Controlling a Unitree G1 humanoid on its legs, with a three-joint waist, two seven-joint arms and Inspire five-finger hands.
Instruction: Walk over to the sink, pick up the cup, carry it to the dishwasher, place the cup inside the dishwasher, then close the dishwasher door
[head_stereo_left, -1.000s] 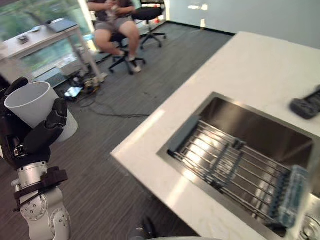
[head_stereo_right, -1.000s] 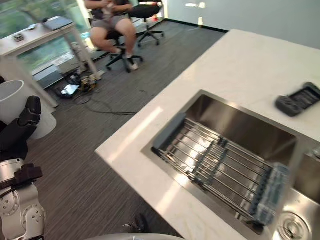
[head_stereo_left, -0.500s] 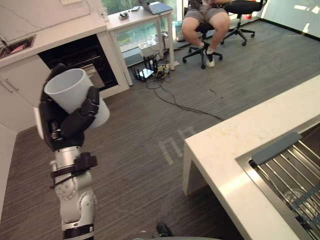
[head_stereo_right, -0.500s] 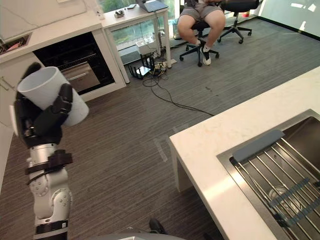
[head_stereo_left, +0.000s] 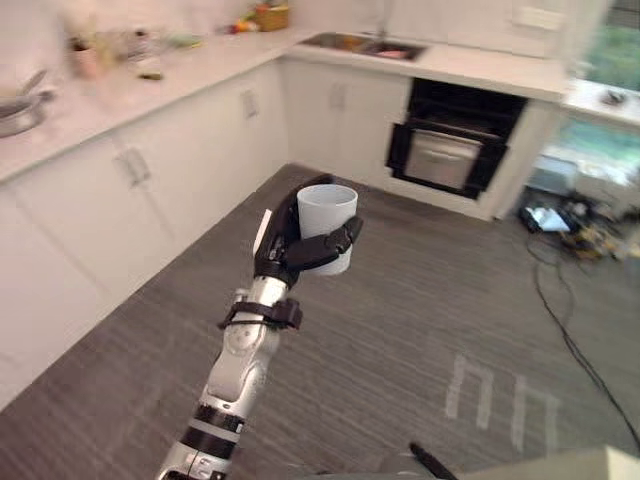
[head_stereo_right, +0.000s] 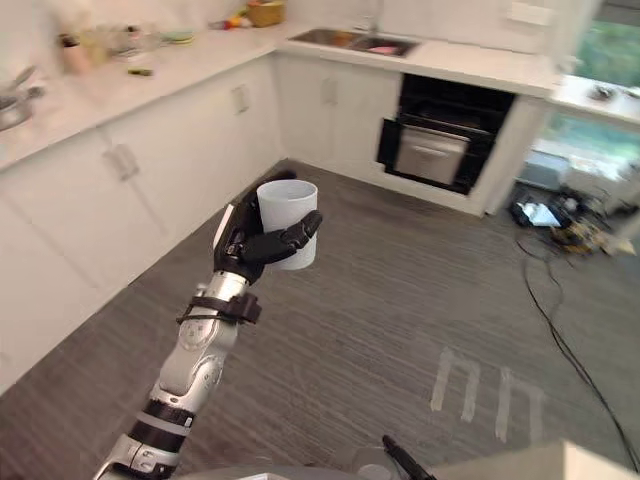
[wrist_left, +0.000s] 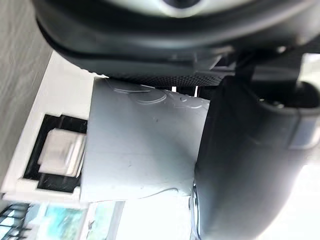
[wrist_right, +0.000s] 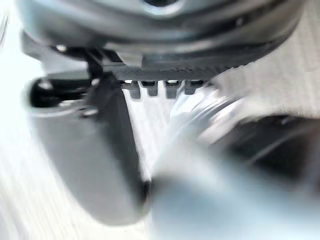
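Note:
A white cup (head_stereo_left: 327, 225) is held upright at chest height over the grey striped floor, with my left hand (head_stereo_left: 290, 255) shut round its side. In the left wrist view the cup's wall (wrist_left: 145, 150) lies against the palm, and the dark thumb (wrist_left: 250, 165) presses on it. A black appliance bay with a grey front (head_stereo_left: 450, 150) sits in the white cabinets at the far side, to the right of and beyond the cup. My right hand (wrist_right: 160, 30) appears as a blurred dark bulk in its own wrist view.
White cabinets under a worktop (head_stereo_left: 130, 170) run along the left and back. A second sink (head_stereo_left: 365, 45) is set in the far worktop. Cables and gear (head_stereo_left: 570, 220) lie on the floor at the right. Tape marks (head_stereo_left: 490, 395) cross the floor. A counter corner (head_stereo_left: 590, 465) shows at the lower right.
The camera has swung left: the island's sink and the seated person have left the picture, and the white cabinets have come in. The cup stays in my left hand.

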